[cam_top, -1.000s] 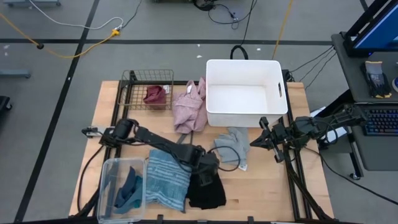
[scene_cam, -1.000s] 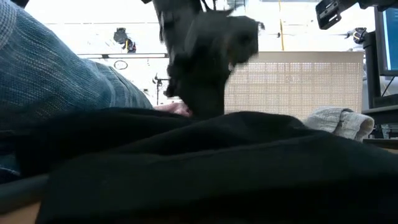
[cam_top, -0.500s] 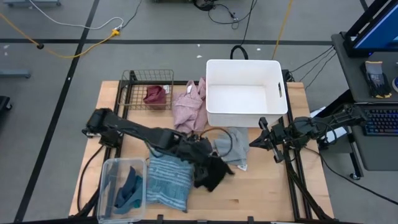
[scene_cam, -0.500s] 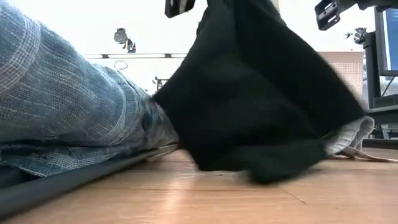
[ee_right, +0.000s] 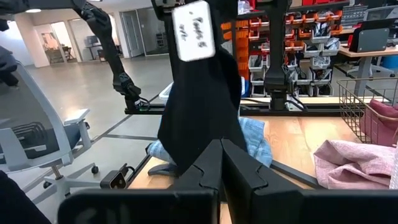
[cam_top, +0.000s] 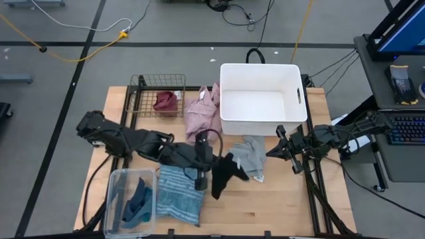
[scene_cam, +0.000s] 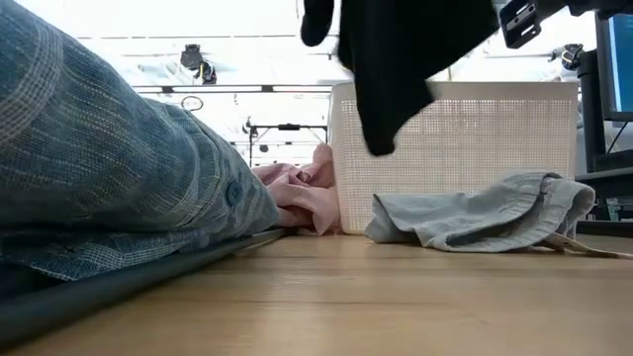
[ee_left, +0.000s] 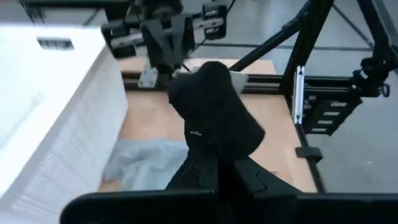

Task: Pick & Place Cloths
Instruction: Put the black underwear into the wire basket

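The black cloth (cam_top: 224,176) hangs from my left gripper (cam_top: 214,161) above the table's middle; its lower end (scene_cam: 381,119) is clear of the wood. That gripper (ee_left: 217,177) is shut on it. My right gripper (cam_top: 274,152) waits shut at the table's right side, touching nothing. A grey cloth (cam_top: 249,154) lies crumpled beside the white bin (cam_top: 262,99). A pink cloth (cam_top: 202,113) lies against the bin's left wall. The blue-striped cloth (cam_top: 179,192) lies near the table's near edge. A maroon cloth (cam_top: 166,101) sits in the wire basket. My left gripper pinches a bunched part of the black cloth (ee_left: 208,146) between its two fingers, coming from the table's left. One layer or several, I cannot tell. The cloth is lifted clear and hangs slack below the fingers (scene_cam: 396,59).
A clear plastic box (cam_top: 129,202) at the near left corner holds teal and navy cloths. The wire basket (cam_top: 158,93) stands at the far left, the white bin at the far middle. Bare wood (cam_top: 285,199) lies near the right near corner.
My left gripper has risen almost straight up, carrying the black cloth. The cloth lay flat near the near edge; it is now lifted clear and hangs bunched. The grey cloth behind it now shows more fully in the low view.
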`<state>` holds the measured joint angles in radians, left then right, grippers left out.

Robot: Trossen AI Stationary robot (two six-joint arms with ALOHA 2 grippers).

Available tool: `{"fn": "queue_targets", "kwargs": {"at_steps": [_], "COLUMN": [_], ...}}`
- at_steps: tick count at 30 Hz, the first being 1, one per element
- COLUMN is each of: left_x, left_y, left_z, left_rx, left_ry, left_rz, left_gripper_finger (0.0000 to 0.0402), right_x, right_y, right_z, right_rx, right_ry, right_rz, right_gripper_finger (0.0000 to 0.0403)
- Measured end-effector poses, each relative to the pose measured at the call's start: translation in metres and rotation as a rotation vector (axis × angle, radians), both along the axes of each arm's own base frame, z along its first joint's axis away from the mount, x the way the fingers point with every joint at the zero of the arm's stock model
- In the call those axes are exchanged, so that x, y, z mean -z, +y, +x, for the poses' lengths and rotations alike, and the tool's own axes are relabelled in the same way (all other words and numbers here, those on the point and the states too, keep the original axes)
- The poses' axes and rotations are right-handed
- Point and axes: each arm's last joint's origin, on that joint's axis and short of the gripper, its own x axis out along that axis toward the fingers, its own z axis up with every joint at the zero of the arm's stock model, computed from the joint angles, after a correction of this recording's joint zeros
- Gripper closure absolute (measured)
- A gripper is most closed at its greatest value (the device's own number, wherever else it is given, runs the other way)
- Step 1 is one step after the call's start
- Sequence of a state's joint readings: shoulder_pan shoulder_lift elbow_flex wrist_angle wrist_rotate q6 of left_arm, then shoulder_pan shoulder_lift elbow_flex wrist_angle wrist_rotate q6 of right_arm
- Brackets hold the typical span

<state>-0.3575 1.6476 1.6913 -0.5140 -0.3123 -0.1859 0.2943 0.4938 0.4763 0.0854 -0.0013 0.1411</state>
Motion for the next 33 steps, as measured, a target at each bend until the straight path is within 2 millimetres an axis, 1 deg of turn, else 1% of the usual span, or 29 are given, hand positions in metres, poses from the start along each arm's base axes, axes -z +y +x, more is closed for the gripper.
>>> {"fn": "queue_targets", "kwargs": {"at_steps": [8,15,17,20,26,30,33], "left_x": [-0.004,-0.005,-0.005,-0.009,-0.027,-0.042,-0.057], "left_y": [-0.003,-0.004,-0.003,0.003,0.023,0.034,0.044], "left_z": [-0.005,-0.005,-0.005,-0.006,-0.019,-0.031,-0.045], "left_rx": [-0.018,-0.016,-0.048,-0.162,-0.347,-0.376,-0.373], "left_ry": [-0.026,-0.030,-0.041,-0.061,-0.141,-0.177,-0.211], "left_rz": [0.181,0.182,0.157,0.055,-0.324,-0.553,-0.669], "left_gripper_finger": [0.0400,0.0400,0.0400,0.0400,0.0400,0.0400,0.0400], "right_x": [0.000,0.000,0.000,0.000,0.000,0.000,0.000], "right_y": [0.000,0.000,0.000,0.000,0.000,0.000,0.000], "right_z": [0.000,0.000,0.000,0.000,0.000,0.000,0.000], "right_rx": [0.000,0.000,0.000,0.000,0.000,0.000,0.000], "right_ry": [-0.001,-0.001,-0.001,-0.001,-0.001,-0.001,-0.001], "right_rz": [-0.004,-0.004,-0.004,-0.004,-0.004,-0.004,-0.004], "right_gripper_finger": [0.0403,0.0403,0.0403,0.0403,0.0403,0.0403,0.0403]}}
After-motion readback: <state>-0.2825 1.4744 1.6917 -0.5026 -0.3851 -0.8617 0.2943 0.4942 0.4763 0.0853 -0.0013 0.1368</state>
